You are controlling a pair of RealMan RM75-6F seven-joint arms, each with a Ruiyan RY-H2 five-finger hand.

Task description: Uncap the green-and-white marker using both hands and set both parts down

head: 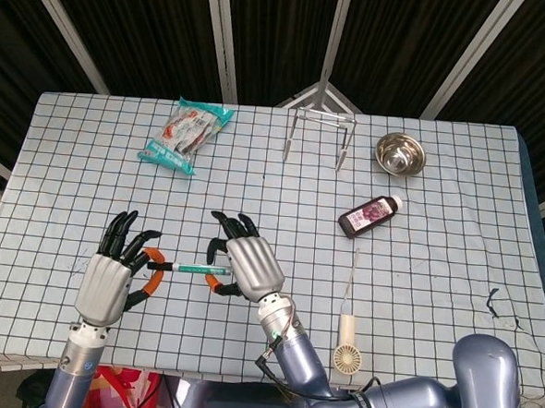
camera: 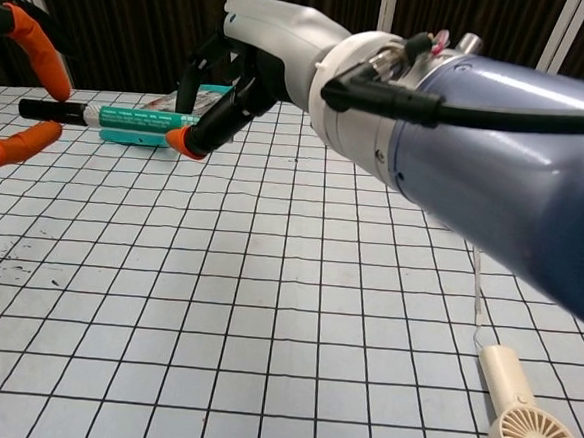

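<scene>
The right hand point(head: 246, 267) holds the green-and-white marker point(head: 193, 268) off the checkered desk point(head: 438, 223), its orange-tipped fingers point(camera: 187, 140) pinched on the green barrel. The marker lies level, its black cap point(camera: 43, 110) pointing toward the left hand point(head: 111, 277).

The left hand sits at the cap end with its fingers closed on it — in the chest view two orange fingertips point(camera: 38, 46) bracket the black cap, one above and one below, with no clear gap between either tip and the cap. The head view shows the orange tips just at the cap's end. The cap is on the marker.

Elsewhere on the desk: a snack packet point(head: 184, 134) lies toward the far left, a metal wire rack point(head: 321, 133) stands near the far edge, and a small steel bowl point(head: 400, 154) sits to its right. A dark bottle point(head: 370, 215) lies on its side nearer the middle, well apart from the marker. A small handheld fan point(head: 345, 352) lies near the front edge — a thin white cord point(head: 351, 278) runs up from it toward the bottle. A short dark cable scrap point(head: 499, 306) lies at the right side.
</scene>
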